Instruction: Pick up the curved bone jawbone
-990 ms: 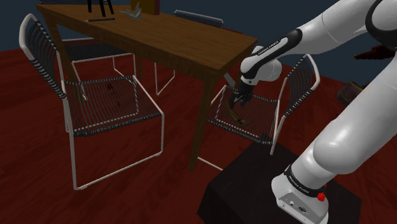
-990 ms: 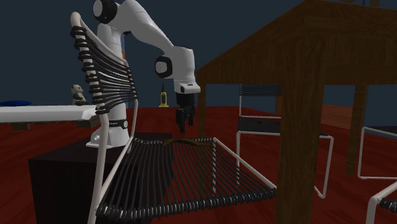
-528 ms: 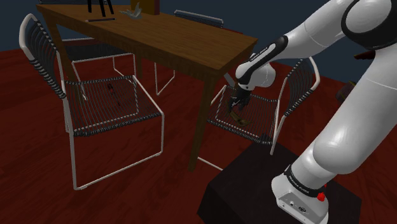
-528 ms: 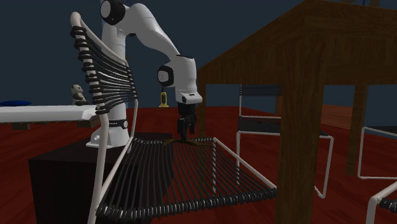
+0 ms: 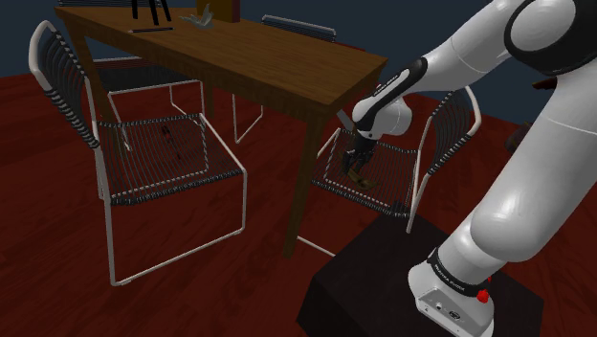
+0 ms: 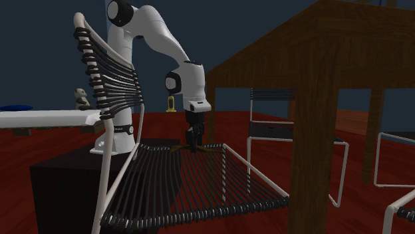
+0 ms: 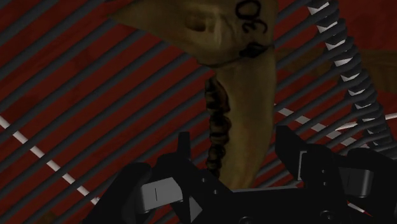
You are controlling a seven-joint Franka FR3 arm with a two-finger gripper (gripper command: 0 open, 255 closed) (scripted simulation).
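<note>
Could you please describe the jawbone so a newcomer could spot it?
By the brown wooden table, the white-framed chair nearest the robot's stand has a black corded seat. On it, under the gripper, lies the jawbone: tan, curved, with a dark tooth row.

from the wrist i see the jawbone (image 7: 245,114) run off the top edge, and its narrow end slips behind the gripper (image 7: 233,135) body. the black marks on the jawbone are clipped and i can't read them. in the shoulder view the gripper covers most of the jawbone. at the far end of the wooden table (image 5: 287,57) a dark object (image 5: 150,11) is cut by the top edge. in the second exterior view, a small figure (image 6: 82,98) behind the white bar (image 6: 40,118) is too small to name.
</note>
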